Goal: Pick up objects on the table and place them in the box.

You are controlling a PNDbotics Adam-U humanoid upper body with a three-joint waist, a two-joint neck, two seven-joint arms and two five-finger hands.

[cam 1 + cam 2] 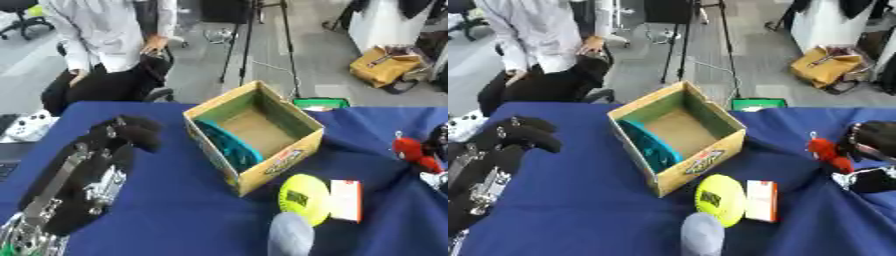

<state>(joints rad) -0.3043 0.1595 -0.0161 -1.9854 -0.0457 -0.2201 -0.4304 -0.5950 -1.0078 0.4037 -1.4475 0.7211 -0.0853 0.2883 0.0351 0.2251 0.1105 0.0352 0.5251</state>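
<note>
Holding a red toy (822,150) at the table's right edge, right hand (872,142) curled round it; left hand (109,150) curled, empty. Box (302,122), centre, holds a teal item (229,147). Risk: toy clipping the box's near wall, tipping it

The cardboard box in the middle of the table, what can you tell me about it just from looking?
The cardboard box looks like yellow card, open at the top, with a printed label on its near right side. It stands upright on the blue tablecloth, turned so one corner points toward the robot. A teal, curved object leans inside against its left wall; the rest of the floor looks bare. A yellow ball lies just in front of the near right side. Neither hand touches it.
</note>
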